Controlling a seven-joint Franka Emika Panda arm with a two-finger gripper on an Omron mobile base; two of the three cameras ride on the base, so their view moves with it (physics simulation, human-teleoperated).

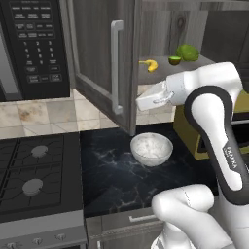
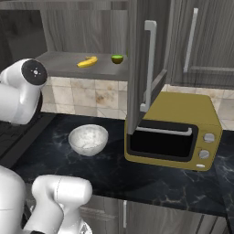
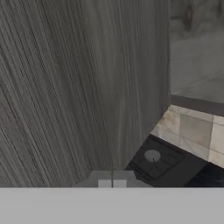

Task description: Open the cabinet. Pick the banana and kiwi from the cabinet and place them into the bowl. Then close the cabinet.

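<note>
Hand [image 3: 112, 183]: fingers pressed fully together, nothing between them; seen in the hand view just in front of the inner face of the open left door [image 3: 83, 87], close to its lower edge. In the left base view the hand [image 1: 141, 102] sits at the end of the white arm, right beside that door, above the bowl.

Cabinet [image 1: 104, 63]: dark grey-brown wood grain. Left door swung out toward the robot, long silver bar handle [image 1: 115, 65] on its outer face. In the right base view the open right door [image 2: 146, 64] stands edge-on over the yellow oven. Grey shelf [image 2: 77, 68] inside is exposed.

Banana [image 1: 151, 65]: small, yellow, lying on the shelf, left of the kiwi and apart from it.

Kiwi [image 1: 174, 60]: small, green cut face showing, on the shelf between the banana and a larger lumpy green fruit [image 1: 187, 52].

Bowl [image 1: 151, 149]: white, faintly speckled, upright on the dark marbled desk [image 1: 112, 175], below the open door, holding no fruit.

Yellow toaster oven [image 2: 173, 132]: on the desk, right of the bowl.

Black microwave [image 1: 34, 46]: mounted left of the cabinet, above the gas hob [image 1: 34, 175].
</note>
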